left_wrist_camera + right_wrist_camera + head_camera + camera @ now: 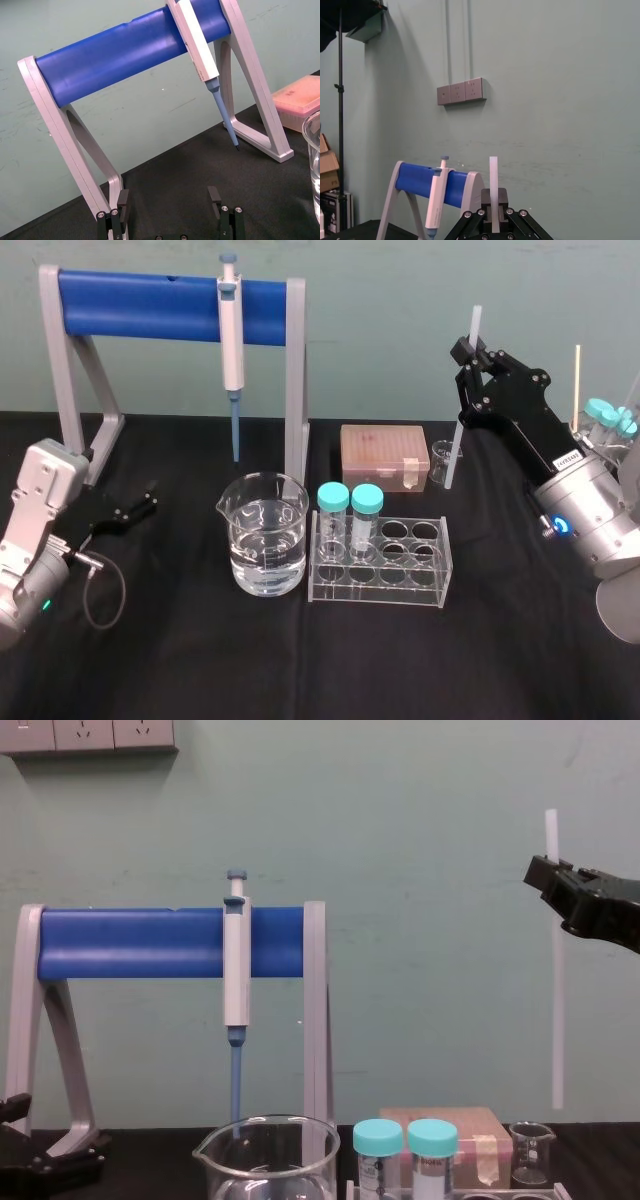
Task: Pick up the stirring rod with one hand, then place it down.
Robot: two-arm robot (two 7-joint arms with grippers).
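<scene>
Right tool (470,348) around upright stirring rod (457,445), contact obscured

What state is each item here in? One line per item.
stirring rod: upright, lifted off the table, gripped near its top.
right end effector: shut on the stirring rod.
left end effector: open, low beside the stand.
pipette: hanging on the stand, tip down.
large beaker: upright, partly filled with clear liquid.
two tubes: capped, standing in the rack.
tip box: closed.
</scene>
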